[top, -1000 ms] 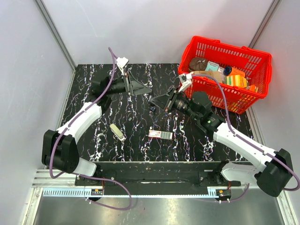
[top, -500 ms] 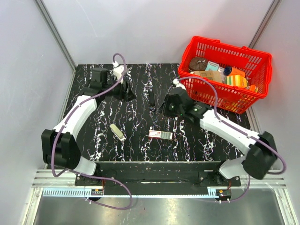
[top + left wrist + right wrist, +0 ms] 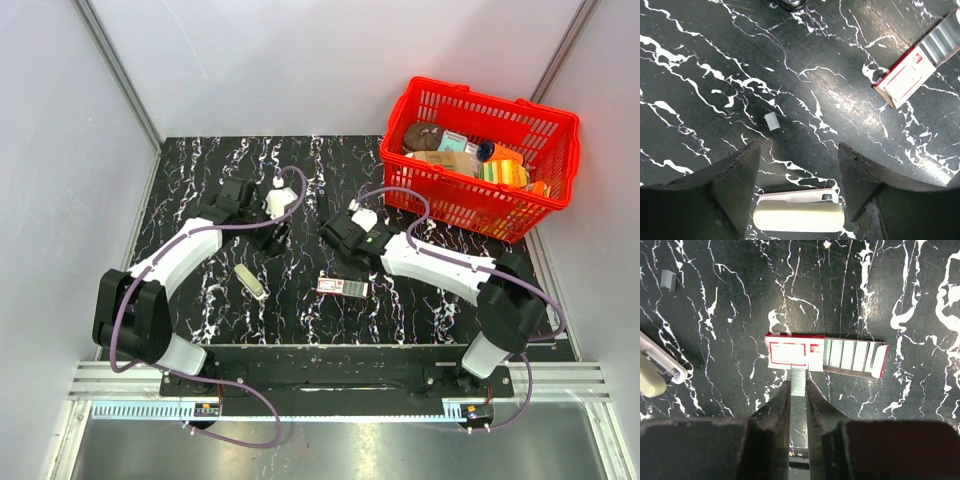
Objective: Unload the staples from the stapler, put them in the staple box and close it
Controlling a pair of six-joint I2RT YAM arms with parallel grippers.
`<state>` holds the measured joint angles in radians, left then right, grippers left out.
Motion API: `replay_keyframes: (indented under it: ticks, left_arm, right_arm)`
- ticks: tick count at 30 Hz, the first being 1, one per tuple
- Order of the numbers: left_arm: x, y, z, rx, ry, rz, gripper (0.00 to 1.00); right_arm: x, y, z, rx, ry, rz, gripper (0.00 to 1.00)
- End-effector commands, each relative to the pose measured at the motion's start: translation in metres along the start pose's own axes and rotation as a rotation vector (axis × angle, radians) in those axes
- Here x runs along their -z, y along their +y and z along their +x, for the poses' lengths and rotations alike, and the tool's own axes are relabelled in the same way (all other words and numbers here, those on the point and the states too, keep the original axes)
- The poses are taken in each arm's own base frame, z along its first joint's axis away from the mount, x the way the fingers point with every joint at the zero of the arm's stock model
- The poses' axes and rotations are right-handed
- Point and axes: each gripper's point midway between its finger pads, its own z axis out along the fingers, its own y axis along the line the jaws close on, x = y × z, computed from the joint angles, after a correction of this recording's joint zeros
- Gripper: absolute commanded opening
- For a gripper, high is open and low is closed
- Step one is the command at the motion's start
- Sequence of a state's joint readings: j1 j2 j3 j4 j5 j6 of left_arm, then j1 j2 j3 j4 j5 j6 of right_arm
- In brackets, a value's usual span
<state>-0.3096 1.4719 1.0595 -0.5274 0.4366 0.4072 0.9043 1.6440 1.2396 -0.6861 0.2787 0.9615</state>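
While the right gripper [image 3: 798, 392] pinches a staple strip [image 3: 798, 376] at the edge of the open staple box [image 3: 825, 356], the left gripper [image 3: 799, 155] hangs spread above the cream stapler [image 3: 799, 218], which lies toward the near edge of the tabletop [image 3: 200, 160], left of centre.

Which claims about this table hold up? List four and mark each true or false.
1. The right claw grips a strip of staples. True.
2. The staple box is shut. False: its tray is slid out, with staples showing.
3. The stapler lies in the red basket. False: it lies on the table.
4. The left claw is open and holds nothing. True.
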Motion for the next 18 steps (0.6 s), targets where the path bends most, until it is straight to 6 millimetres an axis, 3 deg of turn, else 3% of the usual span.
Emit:
replay_keyframes:
  ticks: [1, 9, 18]
  left_arm:
    - [0.004, 0.004, -0.008, -0.104, -0.026, -0.049, 0.66]
    - [0.002, 0.0, -0.006, -0.105, -0.018, -0.036, 0.65]
    - [-0.001, -0.008, -0.008, -0.108, -0.018, -0.024, 0.65]
  right_arm:
    - [-0.012, -0.012, 0.002, -0.045, -0.081, 0.096, 0.0]
    - [-0.029, -0.027, 0.018, -0.031, -0.092, 0.164, 0.0]
    - [-0.033, -0.04, 0.033, 0.008, -0.081, 0.188, 0.0]
